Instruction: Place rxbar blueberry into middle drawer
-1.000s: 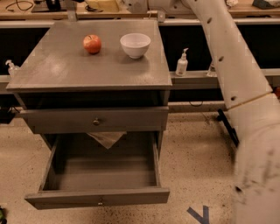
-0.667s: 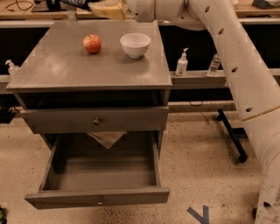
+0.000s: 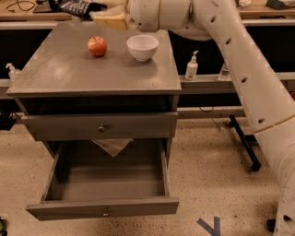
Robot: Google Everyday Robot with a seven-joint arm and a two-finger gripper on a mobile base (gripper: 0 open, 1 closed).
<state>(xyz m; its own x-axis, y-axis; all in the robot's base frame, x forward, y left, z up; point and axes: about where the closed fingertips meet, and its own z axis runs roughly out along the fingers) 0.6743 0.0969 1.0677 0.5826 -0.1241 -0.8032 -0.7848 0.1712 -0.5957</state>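
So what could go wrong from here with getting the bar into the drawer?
The gripper holds the rxbar blueberry high over the cabinet top, so swinging down to the open middle drawer could clip the apple or bowl. The bar sticks far out of the fingers and might slip.

The rxbar blueberry (image 3: 76,6), a dark wrapper with pale lettering, lay roughly level at the upper left of the frame, pinched in the gripper (image 3: 96,11). The grey middle drawer (image 3: 138,206), small knob on its front, stood pulled out at lower centre.
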